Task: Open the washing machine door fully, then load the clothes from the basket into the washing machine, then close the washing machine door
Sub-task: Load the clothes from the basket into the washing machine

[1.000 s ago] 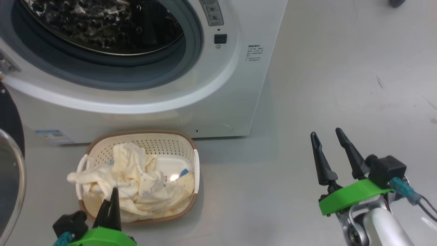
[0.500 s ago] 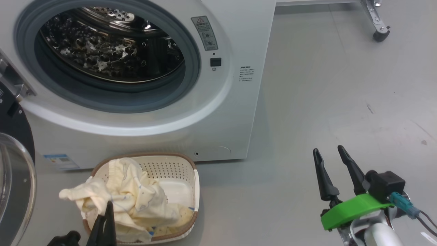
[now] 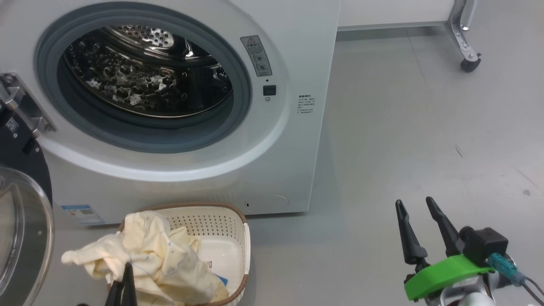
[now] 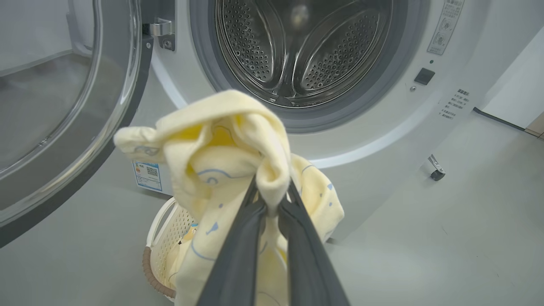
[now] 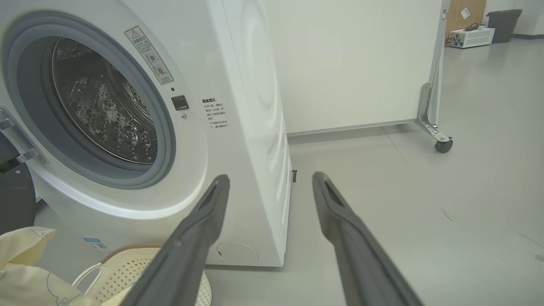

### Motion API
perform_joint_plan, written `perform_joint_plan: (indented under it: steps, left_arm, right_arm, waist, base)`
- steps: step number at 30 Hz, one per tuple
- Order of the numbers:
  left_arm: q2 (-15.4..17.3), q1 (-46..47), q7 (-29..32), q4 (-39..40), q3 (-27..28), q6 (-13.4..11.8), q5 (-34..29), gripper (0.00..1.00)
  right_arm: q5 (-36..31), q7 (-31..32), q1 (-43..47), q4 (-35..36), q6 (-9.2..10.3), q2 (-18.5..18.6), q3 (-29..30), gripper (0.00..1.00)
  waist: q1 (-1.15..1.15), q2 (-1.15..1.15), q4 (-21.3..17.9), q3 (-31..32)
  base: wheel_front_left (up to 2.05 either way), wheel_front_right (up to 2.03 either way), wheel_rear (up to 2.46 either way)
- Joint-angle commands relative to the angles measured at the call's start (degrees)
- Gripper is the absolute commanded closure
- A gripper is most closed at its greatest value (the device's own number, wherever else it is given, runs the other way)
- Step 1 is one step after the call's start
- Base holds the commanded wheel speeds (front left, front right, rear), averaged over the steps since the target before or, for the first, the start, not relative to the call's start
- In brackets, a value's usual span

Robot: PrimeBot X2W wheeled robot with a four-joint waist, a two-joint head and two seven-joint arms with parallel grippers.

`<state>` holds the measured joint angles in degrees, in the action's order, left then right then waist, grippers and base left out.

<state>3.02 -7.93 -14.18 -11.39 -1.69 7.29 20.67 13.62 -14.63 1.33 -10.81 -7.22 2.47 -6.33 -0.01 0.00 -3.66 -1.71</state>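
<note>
Right, the loading step is in hand. The washing machine (image 3: 293, 161) stands at the far left, its grey-rimmed mouth gaping, and the steel drum (image 3: 140, 85) looks bare of cloth as far as I can see. The door (image 3: 25, 221) hangs swung out at the left edge, its black ring and bulging glass well clear of the mouth, so the opening part looks done.

On the floor just in front of the machine sits the basket (image 3: 231, 229), cream with a brown rim. The clothes (image 3: 161, 259) are a soft, crumpled cream-yellow bundle with faint blue outline prints. Some lie heaped in the basket's left side, and one piece is drawn up out of it, a loose end flopping past the left rim.

The left gripper (image 4: 272, 206) is pinched tight on a fold of that piece, the rest dangling below. The right gripper (image 3: 413, 200) hovers at the near right over the floor, fingers spread wide, holding nothing.

Next, I'd judge, the left arm must carry the garment up and forward through the mouth, deep enough that the trailing cloth clears the rubber rim before it lets go.
</note>
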Motion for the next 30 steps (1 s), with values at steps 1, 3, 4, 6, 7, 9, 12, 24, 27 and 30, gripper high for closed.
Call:
perform_joint_plan:
  steps: [1, 3, 4, 6, 7, 9, 12, 24, 27, 30]
  left_arm:
    - [0.11, 1.01, -0.82, 2.25, 2.44, 0.19, -0.66, 1.00]
    - [0.06, 0.56, -0.82, 2.69, 2.60, 0.19, -0.72, 1.00]
    - [0.04, 0.40, -0.82, 2.91, 2.61, 0.19, -0.80, 1.00]
    - [0.00, 0.03, -0.82, 3.45, 2.58, 0.19, -0.96, 1.00]
    - [-0.01, -0.11, -0.82, 3.74, 2.63, 0.19, -1.05, 1.00]
    - [-0.04, -0.29, -0.82, 4.26, 2.61, 0.19, -1.22, 1.00]
    - [-0.07, -0.48, -0.82, 4.79, 2.52, 0.20, -1.40, 1.00]
    - [-0.10, -1.03, -0.82, 7.42, 2.03, 0.20, -2.50, 1.00]
    - [-0.11, -1.04, -0.82, 7.96, 1.84, 0.20, -2.76, 1.00]
    - [-0.01, -0.72, -0.82, 8.60, 1.27, 0.20, -3.18, 1.00]
  right_arm:
    - [0.01, -0.37, -1.00, 1.73, -0.26, 0.44, -0.88, 0.00]
    - [-0.04, -0.37, -0.51, 1.78, -0.26, 0.43, -0.57, 0.00]
    - [-0.05, -0.37, -0.30, 1.78, -0.26, 0.43, -0.44, 0.00]
    - [-0.07, -0.37, 0.01, 1.81, -0.26, 0.43, -0.30, 0.00]
    - [-0.10, -0.37, 0.11, 1.83, -0.26, 0.43, -0.28, 0.00]
    - [-0.17, -0.37, 0.29, 1.84, -0.26, 0.43, -0.20, 0.00]
    - [-0.23, -0.37, 0.52, 1.78, -0.26, 0.42, -0.16, 0.00]
    - [-0.11, -0.37, 0.69, 1.55, -0.26, 0.42, -0.39, 0.00]
    - [0.05, -0.37, 0.63, 1.58, -0.26, 0.42, -0.51, 0.00]
    - [0.21, -0.37, 0.50, 1.63, -0.26, 0.42, -0.70, 0.00]
  waist:
    - [0.01, 0.00, 0.09, 0.34]
    - [0.01, 0.00, 0.16, 0.69]
    - [0.01, 0.00, 0.20, 0.84]
    - [0.01, 0.00, 0.19, 1.02]
    - [0.01, 0.00, 0.16, 1.05]
    - [0.01, 0.00, 0.12, 1.05]
    - [0.01, 0.00, 0.10, 1.04]
    - [0.01, 0.00, -0.12, 1.01]
    - [0.01, 0.00, -0.21, 0.86]
    - [0.01, 0.00, -0.37, 0.60]
  base:
    - [0.00, 0.00, 0.00]
    - [0.00, 0.00, 0.00]
    - [0.00, 0.00, 0.00]
    - [0.00, 0.00, 0.00]
    - [0.00, 0.00, 0.00]
    - [0.00, 0.00, 0.00]
    - [0.00, 0.00, 0.00]
    - [0.00, 0.00, 0.00]
    - [0.00, 0.00, 0.00]
    - [0.00, 0.00, 0.00]
